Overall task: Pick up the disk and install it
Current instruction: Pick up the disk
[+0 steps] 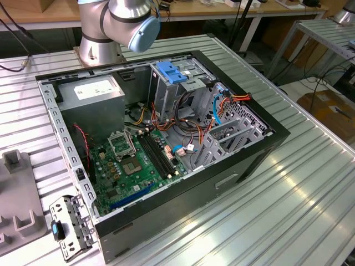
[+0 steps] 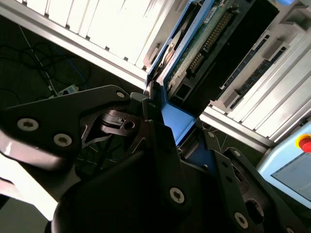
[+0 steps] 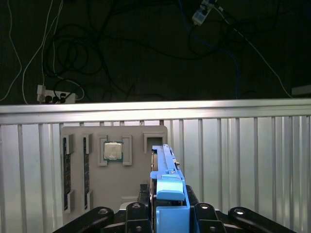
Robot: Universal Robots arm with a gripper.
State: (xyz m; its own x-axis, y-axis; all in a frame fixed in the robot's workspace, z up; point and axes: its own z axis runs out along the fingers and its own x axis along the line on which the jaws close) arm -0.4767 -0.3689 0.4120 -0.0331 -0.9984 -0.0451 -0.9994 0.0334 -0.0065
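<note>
Black linkage of my claw [image 3: 170, 219] sits nearest in both wrist views, bolt heads showing. The fingers [image 3: 138, 213] are clamped onto the disk [image 3: 167, 182], one on each flat side of its blue carrier. First wrist view has the disk edge-on: a thin blue rail running away from me, grey metal body just beside it. Second wrist view gives its other face, a green circuit board [image 2: 204, 41] framed by the blue rail, with connector pins along one end. Past the disk's far end lies a grey fixture tray [image 3: 112, 184] on the ribbed aluminium table [image 3: 243, 160]. The disk's end lines up with a walled slot in that tray — cannot tell whether it touches. The same tray carries a square processor chip [image 3: 113, 151] in a pocket and two long dark memory sticks [image 3: 66, 170] in grooves beside it. Beyond the table edge is dark floor with loose cables and a white power strip [image 3: 55, 97]. Second wrist view also catches a red button [image 2: 304, 143] on a pale box off past the table. Exterior view: arm base [image 1: 100, 39] stands at the table's far side, with an open computer case [image 1: 166, 219] in front of it. Inside are a green motherboard [image 1: 133, 166], a blue latch [image 1: 171, 73] on a grey cage, and a power supply [image 1: 91, 91] to the exterior view's left of that cage.
</note>
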